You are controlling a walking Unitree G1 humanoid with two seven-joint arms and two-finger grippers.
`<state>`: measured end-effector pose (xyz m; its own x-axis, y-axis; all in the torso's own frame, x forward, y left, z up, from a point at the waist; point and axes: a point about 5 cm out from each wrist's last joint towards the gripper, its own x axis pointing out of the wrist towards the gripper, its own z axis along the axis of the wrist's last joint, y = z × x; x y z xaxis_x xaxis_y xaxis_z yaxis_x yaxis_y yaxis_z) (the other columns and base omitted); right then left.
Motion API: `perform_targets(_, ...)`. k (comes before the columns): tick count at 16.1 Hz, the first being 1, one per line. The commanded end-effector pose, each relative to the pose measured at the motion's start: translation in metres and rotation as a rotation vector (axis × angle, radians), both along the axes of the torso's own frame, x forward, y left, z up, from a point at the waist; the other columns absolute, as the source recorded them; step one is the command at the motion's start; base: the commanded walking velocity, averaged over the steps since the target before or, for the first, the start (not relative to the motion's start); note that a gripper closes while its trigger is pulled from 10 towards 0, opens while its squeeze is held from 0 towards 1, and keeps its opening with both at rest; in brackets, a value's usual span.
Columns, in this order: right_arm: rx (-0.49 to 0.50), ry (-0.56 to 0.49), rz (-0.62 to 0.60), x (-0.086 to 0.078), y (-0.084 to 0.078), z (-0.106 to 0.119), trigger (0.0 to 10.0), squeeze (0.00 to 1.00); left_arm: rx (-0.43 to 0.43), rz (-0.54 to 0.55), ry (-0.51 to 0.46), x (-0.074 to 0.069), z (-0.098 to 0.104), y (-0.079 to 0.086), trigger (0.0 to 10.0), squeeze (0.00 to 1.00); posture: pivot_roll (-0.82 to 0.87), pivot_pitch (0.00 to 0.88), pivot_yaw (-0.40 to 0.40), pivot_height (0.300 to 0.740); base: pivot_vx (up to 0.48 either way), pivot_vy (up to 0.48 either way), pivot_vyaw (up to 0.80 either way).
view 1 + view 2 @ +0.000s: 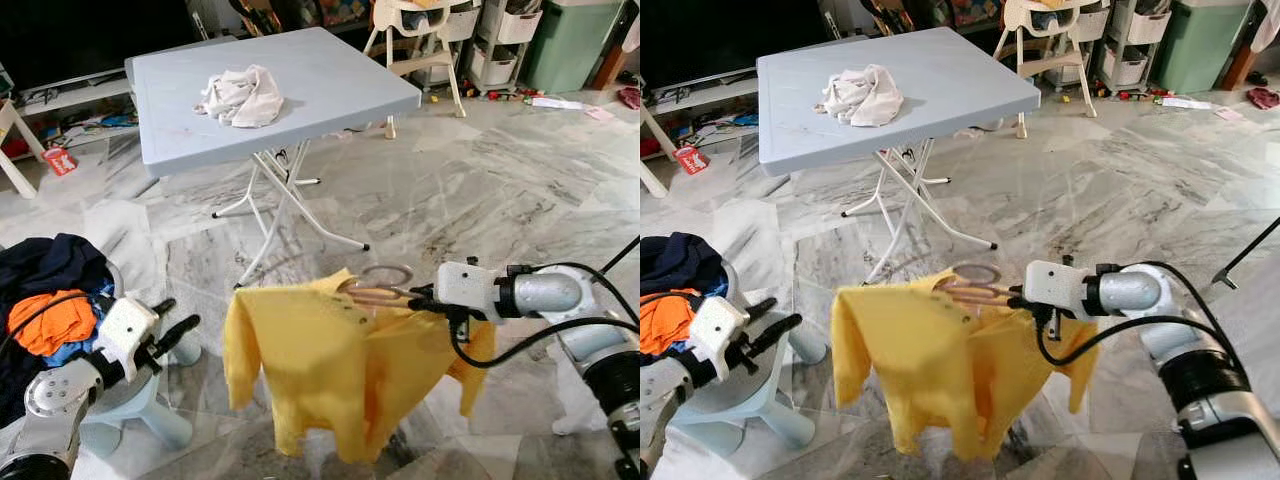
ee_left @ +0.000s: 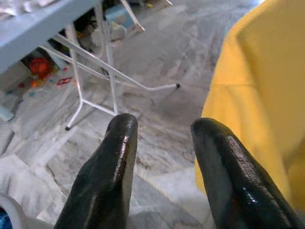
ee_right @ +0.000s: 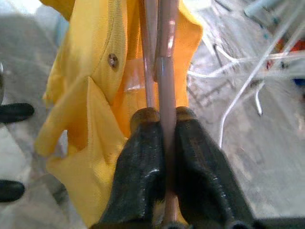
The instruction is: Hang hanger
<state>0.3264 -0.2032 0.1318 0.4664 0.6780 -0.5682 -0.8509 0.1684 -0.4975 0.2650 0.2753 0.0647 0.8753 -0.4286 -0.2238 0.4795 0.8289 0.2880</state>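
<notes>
The thin copper-coloured wire hanger (image 1: 378, 290) rides in mid-air above the marble floor (image 1: 480, 190), a soft yellow polo shirt (image 1: 320, 370) draped off it. Light and stiff, I'd say, but the limp cloth looks ready to swing or slip; the bare wire by the hook seems the best hold. The right gripper (image 3: 164, 129) pinches exactly there, a clamp the right wrist view confirms. The left gripper (image 2: 164, 138) hangs spread, empty, beside the shirt. Beyond: a grey folding table (image 1: 330, 85).
</notes>
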Motion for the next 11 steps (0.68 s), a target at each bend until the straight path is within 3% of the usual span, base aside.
perform_targets(1, 0.06, -0.066, -0.053, 0.008, 0.004, 0.01, 0.0, 0.0, -0.05, 0.07, -0.024, 0.002, 0.002, 0.002, 10.0, 1.0, 0.0, 0.017, 0.068, 0.74, 0.0, 0.0, 0.0)
perform_targets(6, 0.273, -0.109, -0.32, 0.016, 0.013, -0.005, 0.0, 0.0, -0.273, 0.249, -0.229, 0.02, 0.021, -0.041, 10.0, 1.0, -0.01, 0.015, 0.061, 0.74, 0.0, 0.0, 0.0)
perform_targets(9, 0.47, -0.068, -0.627, 0.015, 0.029, -0.032, 0.0, 0.0, -0.327, 0.357, -0.193, 0.03, 0.012, -0.075, 10.0, 1.0, -0.02, 0.01, 0.065, 0.74, 0.0, 0.0, 0.0)
perform_targets(11, 0.589, -0.038, -0.886, 0.015, 0.03, -0.045, 0.0, 0.0, -0.287, 0.413, -0.157, 0.03, 0.001, -0.093, 10.0, 1.0, -0.03, 0.004, 0.069, 0.74, 0.0, 0.0, 0.0)
